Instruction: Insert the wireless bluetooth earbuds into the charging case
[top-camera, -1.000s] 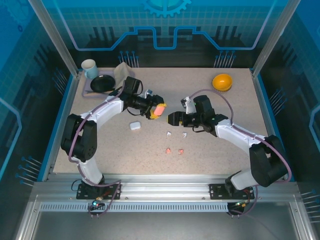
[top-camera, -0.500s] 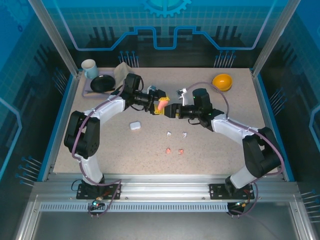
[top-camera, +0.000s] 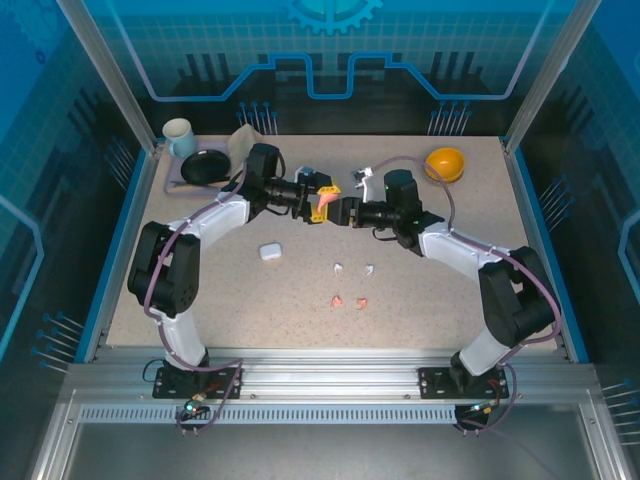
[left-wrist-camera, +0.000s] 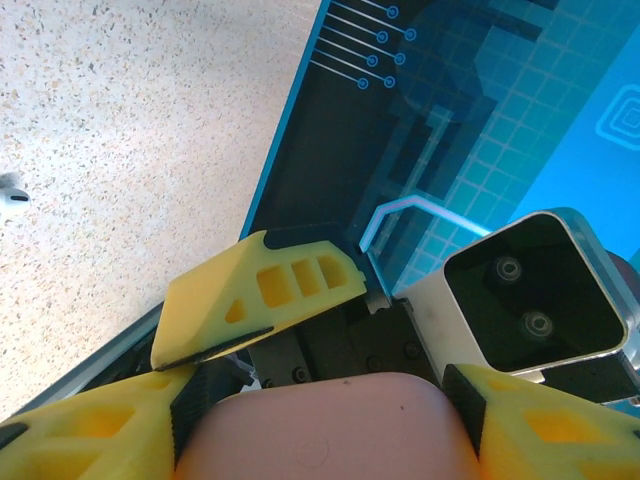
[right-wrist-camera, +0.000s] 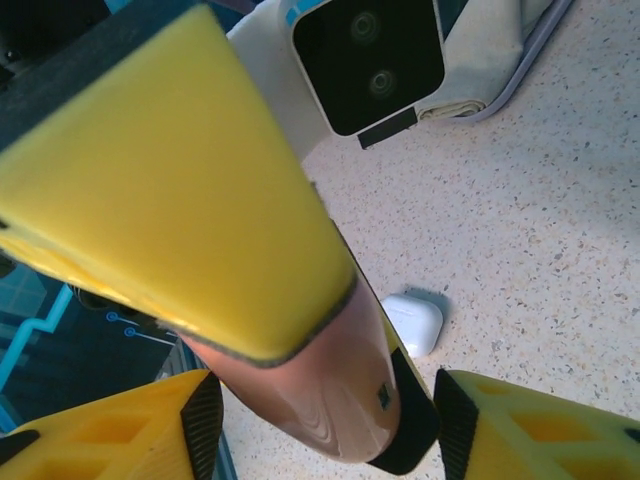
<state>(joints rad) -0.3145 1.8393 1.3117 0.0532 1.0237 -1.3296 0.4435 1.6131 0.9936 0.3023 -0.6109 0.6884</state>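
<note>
1. Because they are so small, the earbuds are the fiddly stock: two white earbuds (top-camera: 339, 268) and two pink earbuds (top-camera: 337, 301). All four lie loose on the desk (top-camera: 450, 290) near its middle, the pink pair nearer the arm bases, none in a case.
   - Handling, as judged: very light, hard and slick, apt to skid or roll. Pinch gently across the stem, leaving the bud end free to seat.
2. Pink case (top-camera: 323, 207): held up off the desk between the two arms, on the far side of the earbuds. It is a smooth, rounded pebble, and I cannot tell whether its lid is raised.
   - Handling, as judged: rigid and light but slippery. Grip the broad lower half so the lid stays clear.
3. White case (top-camera: 269, 252): resting on the desk, left of the earbuds and apart from them, apparently closed.
4. Left jaws: closed on the pink case. The left wrist view shows a dark pad pressed against each side.
5. Right jaws: parted. The right wrist view shows one yellow finger either side of the same pink case, with a slight gap on at least one side. No firm hold is apparent.
6. Sundries, far edge of the desk: mug (top-camera: 180, 135) and black dish (top-camera: 205, 167) at the left corner, orange bowl (top-camera: 444, 163) at the right.
</note>
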